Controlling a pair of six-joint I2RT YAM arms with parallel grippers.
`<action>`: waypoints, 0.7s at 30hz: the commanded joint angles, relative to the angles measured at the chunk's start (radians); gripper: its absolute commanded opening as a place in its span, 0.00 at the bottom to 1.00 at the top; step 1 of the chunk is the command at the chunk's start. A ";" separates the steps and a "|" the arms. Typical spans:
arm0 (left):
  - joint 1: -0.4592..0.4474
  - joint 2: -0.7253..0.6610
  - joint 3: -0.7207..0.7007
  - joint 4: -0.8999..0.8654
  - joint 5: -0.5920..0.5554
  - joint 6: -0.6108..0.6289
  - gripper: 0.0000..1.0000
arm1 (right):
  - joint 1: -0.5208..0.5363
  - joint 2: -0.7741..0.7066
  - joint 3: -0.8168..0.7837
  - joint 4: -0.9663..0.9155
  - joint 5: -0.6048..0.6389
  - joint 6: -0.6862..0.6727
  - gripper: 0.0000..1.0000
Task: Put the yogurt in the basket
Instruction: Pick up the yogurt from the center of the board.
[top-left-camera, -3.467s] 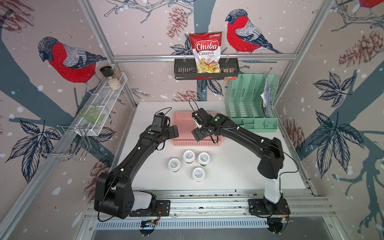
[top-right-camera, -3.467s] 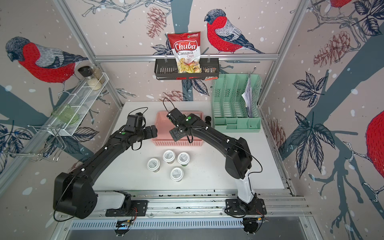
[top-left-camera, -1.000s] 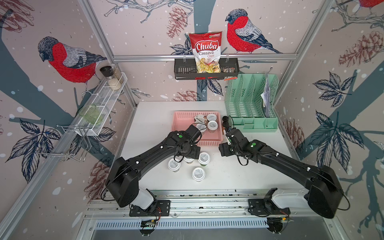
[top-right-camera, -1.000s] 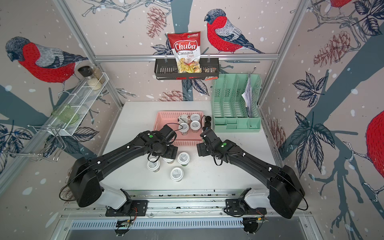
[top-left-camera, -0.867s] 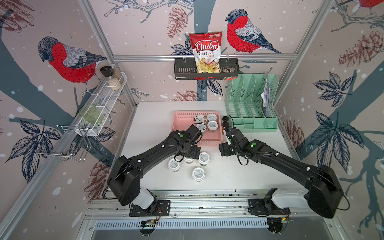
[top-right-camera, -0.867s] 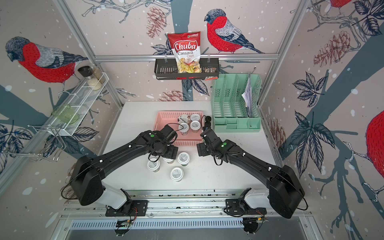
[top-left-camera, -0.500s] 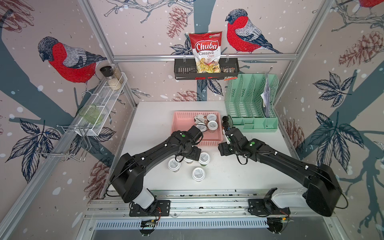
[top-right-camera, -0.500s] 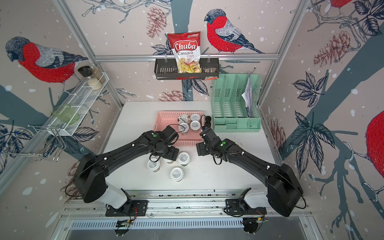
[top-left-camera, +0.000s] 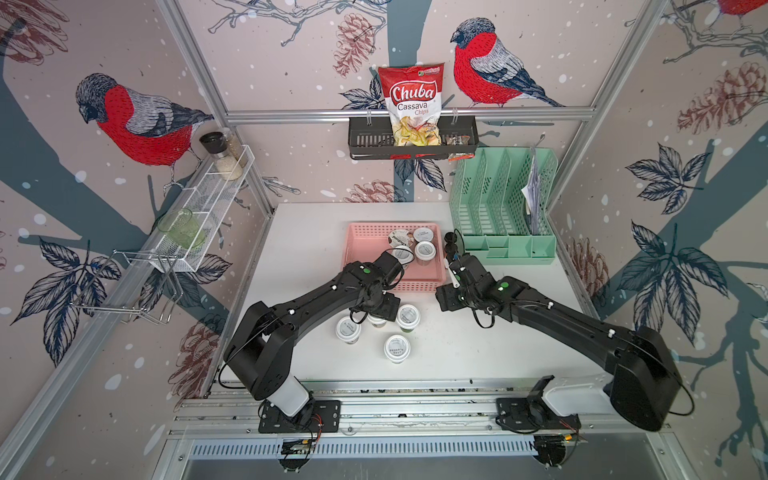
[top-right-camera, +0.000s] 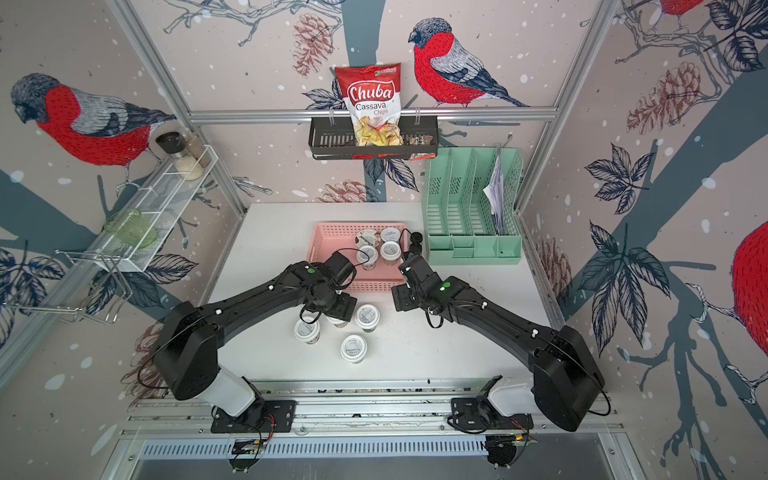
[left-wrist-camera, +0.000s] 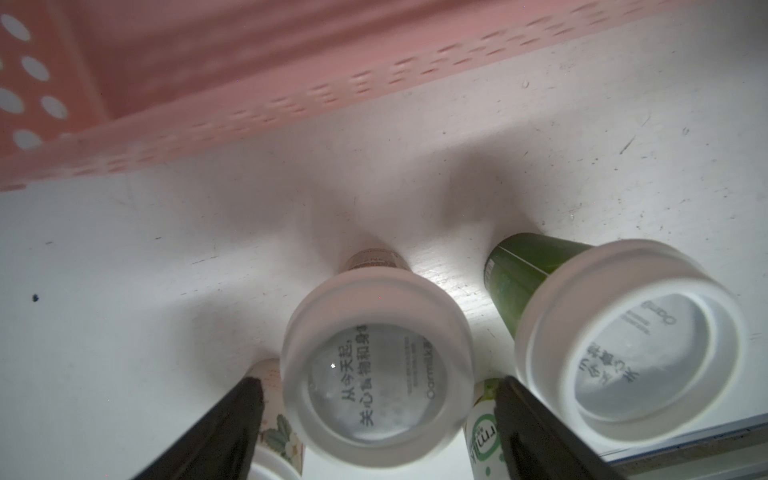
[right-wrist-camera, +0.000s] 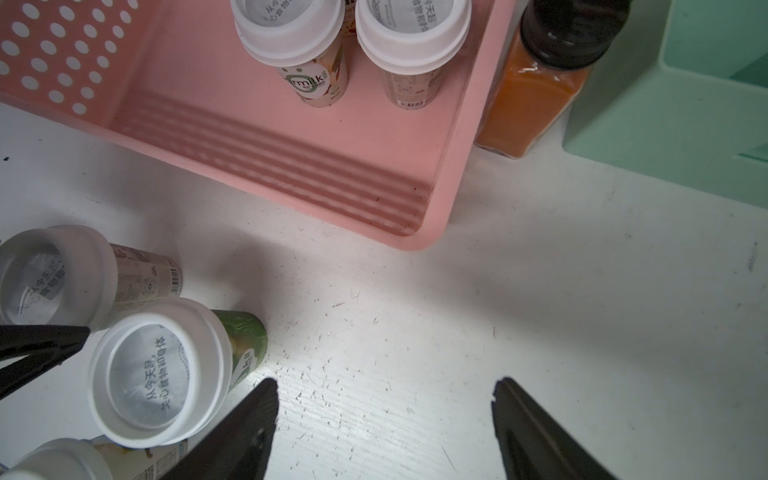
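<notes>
The pink basket (top-left-camera: 365, 249) (top-right-camera: 332, 249) (right-wrist-camera: 291, 158) holds several yogurt cups, one with a brown-and-white lid (top-left-camera: 400, 237). Three white-lidded yogurt cups (top-left-camera: 348, 329) (top-left-camera: 407, 316) (top-left-camera: 397, 348) stand on the table in front of it. My left gripper (top-left-camera: 376, 309) (left-wrist-camera: 380, 399) hangs low over another cup (left-wrist-camera: 376, 370). Its jaws are open, one finger on each side of the lid with a small gap. My right gripper (top-left-camera: 445, 300) (right-wrist-camera: 384, 399) is open over bare table by the basket's front right corner, beside a green cup (right-wrist-camera: 153, 374).
A black-capped orange-brown spice jar (top-left-camera: 451, 243) (right-wrist-camera: 536, 95) stands between the basket and the mint-green organiser (top-left-camera: 498, 216) (right-wrist-camera: 685, 83). A black rack with a chips bag (top-left-camera: 411, 104) hangs on the back wall. A white wire shelf (top-left-camera: 208, 199) runs along the left wall.
Both grippers have left the basket since the earliest frames. In the last second the left gripper has settled lower over the table cups; the right has barely moved.
</notes>
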 joint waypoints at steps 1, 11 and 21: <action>0.003 0.008 -0.009 0.012 0.011 0.019 0.90 | 0.000 0.001 -0.001 0.010 0.000 -0.004 0.84; 0.005 0.020 -0.032 0.021 -0.009 0.021 0.87 | -0.004 0.001 -0.007 0.014 -0.002 -0.008 0.84; 0.006 0.040 -0.033 0.034 -0.021 0.029 0.88 | -0.006 0.002 -0.014 0.019 -0.009 -0.007 0.84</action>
